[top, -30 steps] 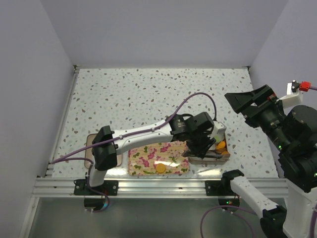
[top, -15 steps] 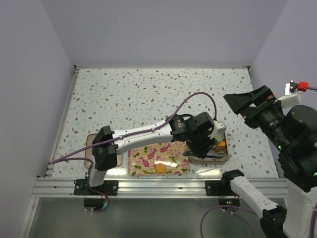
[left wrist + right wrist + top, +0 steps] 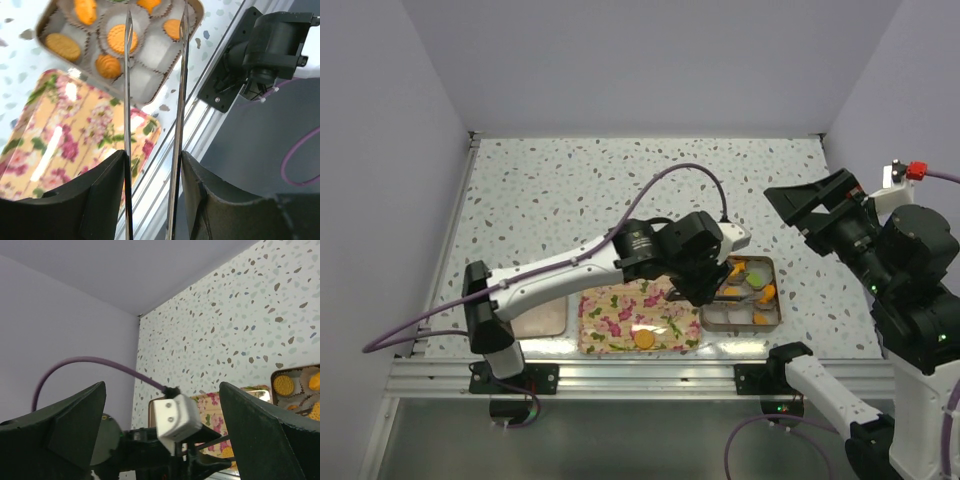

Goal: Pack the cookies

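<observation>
The left gripper [image 3: 156, 15] hangs empty, narrowly parted, over the tin [image 3: 780, 295]; next it should fetch the 1 cookie [image 3: 642, 339] on the tray [image 3: 610, 322].

We list: left arm [image 3: 560, 278], white links, black joints, purple cable [image 3: 680, 167]; left gripper [image 3: 156, 10], thin steel fingers [image 3: 179, 100]; right arm [image 3: 910, 290], black, red tag [image 3: 918, 170] upper right.
</observation>
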Controlling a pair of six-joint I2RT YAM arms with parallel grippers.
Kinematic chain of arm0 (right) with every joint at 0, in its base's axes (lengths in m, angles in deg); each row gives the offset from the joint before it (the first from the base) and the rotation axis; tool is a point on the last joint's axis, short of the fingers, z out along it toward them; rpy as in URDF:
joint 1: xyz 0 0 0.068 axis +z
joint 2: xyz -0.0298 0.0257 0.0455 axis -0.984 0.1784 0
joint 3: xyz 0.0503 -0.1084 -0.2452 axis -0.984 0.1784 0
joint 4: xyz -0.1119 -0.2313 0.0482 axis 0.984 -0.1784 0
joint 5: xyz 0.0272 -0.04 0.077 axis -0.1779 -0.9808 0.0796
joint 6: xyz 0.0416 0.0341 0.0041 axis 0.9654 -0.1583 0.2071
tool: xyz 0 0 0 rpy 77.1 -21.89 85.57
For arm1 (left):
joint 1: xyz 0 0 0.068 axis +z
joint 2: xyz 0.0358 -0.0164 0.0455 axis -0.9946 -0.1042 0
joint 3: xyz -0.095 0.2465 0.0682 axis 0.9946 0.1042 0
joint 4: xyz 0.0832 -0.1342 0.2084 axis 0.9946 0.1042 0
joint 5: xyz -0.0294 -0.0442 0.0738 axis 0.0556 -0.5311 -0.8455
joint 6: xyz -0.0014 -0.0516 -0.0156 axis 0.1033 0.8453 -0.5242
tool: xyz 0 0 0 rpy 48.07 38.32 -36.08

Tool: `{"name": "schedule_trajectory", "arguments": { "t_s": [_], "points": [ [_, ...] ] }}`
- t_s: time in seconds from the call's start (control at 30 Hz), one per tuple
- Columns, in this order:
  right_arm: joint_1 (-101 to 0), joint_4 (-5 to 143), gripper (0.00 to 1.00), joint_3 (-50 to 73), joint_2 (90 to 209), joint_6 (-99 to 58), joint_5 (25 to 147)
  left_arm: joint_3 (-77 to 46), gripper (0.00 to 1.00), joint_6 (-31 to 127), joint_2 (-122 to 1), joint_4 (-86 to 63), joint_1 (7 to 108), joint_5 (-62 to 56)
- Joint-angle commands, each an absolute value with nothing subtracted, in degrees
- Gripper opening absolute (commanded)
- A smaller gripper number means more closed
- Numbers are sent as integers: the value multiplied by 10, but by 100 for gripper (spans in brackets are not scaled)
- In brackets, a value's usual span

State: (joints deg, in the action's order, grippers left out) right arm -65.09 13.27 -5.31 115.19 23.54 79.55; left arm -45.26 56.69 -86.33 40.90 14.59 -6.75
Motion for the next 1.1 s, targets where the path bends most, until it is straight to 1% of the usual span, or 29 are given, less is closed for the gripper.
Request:
{"name": "schedule_trajectory", "arguments": {
  "t_s": [0.0,0.17,0.4,0.57,0.77,1.07],
  "points": [
    [-650,177,99,-46,1160,245,813,-411,52,590,-763,463,159,-122],
    [-650,206,99,-12,1155,258,824,-335,51,612,-685,510,162,-142],
    [-650,228,99,16,1154,269,840,-217,48,642,-584,581,161,-117],
    [-650,238,99,36,1155,276,849,-169,47,662,-528,599,160,-101],
    [-650,253,99,58,1149,287,860,-130,50,684,-506,593,149,-88],
    [-650,247,99,64,1138,290,861,-116,51,698,-524,581,130,-108]
  ]
}}
